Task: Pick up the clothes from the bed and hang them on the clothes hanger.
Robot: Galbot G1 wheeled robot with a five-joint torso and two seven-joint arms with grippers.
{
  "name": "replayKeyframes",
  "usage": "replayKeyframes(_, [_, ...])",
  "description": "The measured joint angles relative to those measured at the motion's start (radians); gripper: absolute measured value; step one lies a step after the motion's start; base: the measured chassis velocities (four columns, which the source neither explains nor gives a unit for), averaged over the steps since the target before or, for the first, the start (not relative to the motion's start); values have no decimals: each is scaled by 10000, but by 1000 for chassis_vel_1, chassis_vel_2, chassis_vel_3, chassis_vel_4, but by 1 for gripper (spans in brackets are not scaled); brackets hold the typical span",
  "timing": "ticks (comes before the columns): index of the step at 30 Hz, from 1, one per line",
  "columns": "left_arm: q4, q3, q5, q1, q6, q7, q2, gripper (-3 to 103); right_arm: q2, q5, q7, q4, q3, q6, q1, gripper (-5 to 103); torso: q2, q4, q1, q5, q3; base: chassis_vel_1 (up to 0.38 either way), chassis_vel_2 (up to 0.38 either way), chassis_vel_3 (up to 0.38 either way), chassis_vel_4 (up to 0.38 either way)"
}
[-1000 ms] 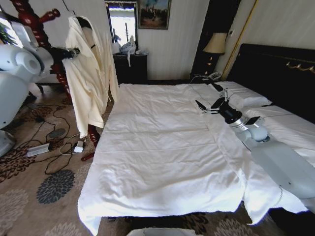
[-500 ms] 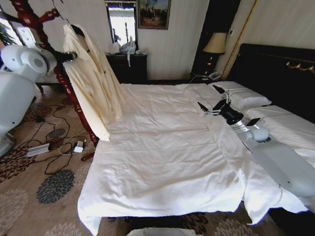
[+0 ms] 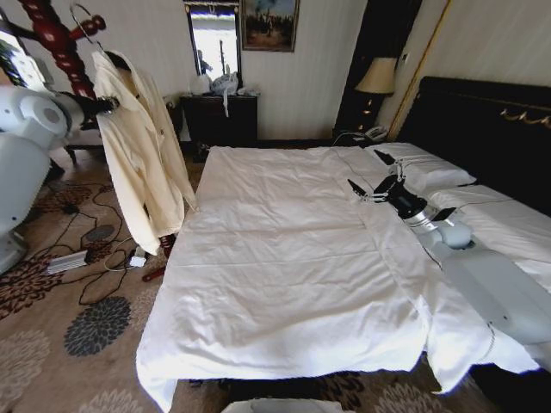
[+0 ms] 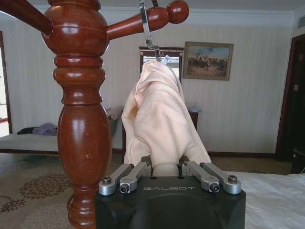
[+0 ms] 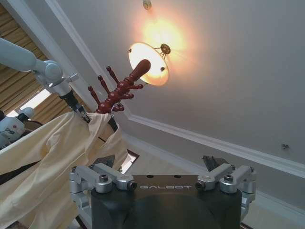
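The cream clothes (image 3: 138, 146) hang on the dark clothes hanger (image 3: 116, 60) at the far left, beside the bed (image 3: 275, 258). My left gripper (image 3: 108, 105) is shut on the fabric at the shoulder. In the left wrist view the silvery hook (image 4: 147, 28) sits over a peg (image 4: 152, 16) of the red wooden coat stand (image 4: 78, 119), and the clothes (image 4: 162, 119) drape down into my fingers (image 4: 116, 180). Over the bed's right half, my right gripper (image 3: 370, 185) stands open, holding nothing. The right wrist view shows the clothes (image 5: 52, 157) below the stand's top (image 5: 119, 88).
Cables and a power strip (image 3: 69, 260) lie on the patterned carpet left of the bed. A dark dresser (image 3: 225, 116) stands at the back wall. Pillows (image 3: 430, 172), the dark headboard (image 3: 491, 120) and a bedside lamp (image 3: 376, 77) are at the right.
My left arm has carried the clothes on the hanger leftward and slightly down, bringing the hook to the coat stand's peg. The right gripper has hardly moved.
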Motion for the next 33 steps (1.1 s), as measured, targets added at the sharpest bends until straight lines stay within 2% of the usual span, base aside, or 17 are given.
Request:
replayKeyframes(11, [256, -482, -9, 401, 34, -74, -49, 22, -51, 0, -13, -153, 5, 71, 56, 100, 0, 3, 0, 0, 0, 0, 0, 0, 0])
replayKeyframes(20, [-267, -854, -151, 1001, 63, -119, 164, 22, 118, -56, 3, -172, -80, -32, 104, 100, 0, 4, 0, 2, 0, 0, 0, 0, 0])
replayKeyframes(27, [-1121, -1797, -12, 1956, -229, -381, 494, 19, 122, -67, 27, -129, -82, -103, 111, 100, 0, 1, 1, 1, 0, 0, 0, 0, 0])
replayKeyframes(28, [-1524, -2190, 58, 2408, -431, -519, 664, 23, 119, -66, 35, -123, -81, -113, 111, 100, 0, 7, 0, -2, 0, 0, 0, 0, 0])
replayKeyframes(30, [-1636, -2269, 81, 2519, -523, -555, 730, 23, 119, -67, 36, -120, -78, -117, 110, 100, 0, 7, -1, -4, 0, 0, 0, 0, 0])
replayKeyframes(31, [-2004, -2477, 146, 2869, -888, -626, 966, 34, 118, -66, 43, -111, -64, -132, 101, 100, 1, 6, -1, -5, -1, 0, 0, 0, 0])
replayKeyframes(33, [-2715, -2986, 338, 3667, -1601, -647, 1397, 44, 136, -51, 72, -78, -42, -179, 70, 100, 0, 7, -1, -3, -1, 0, 0, 0, 0])
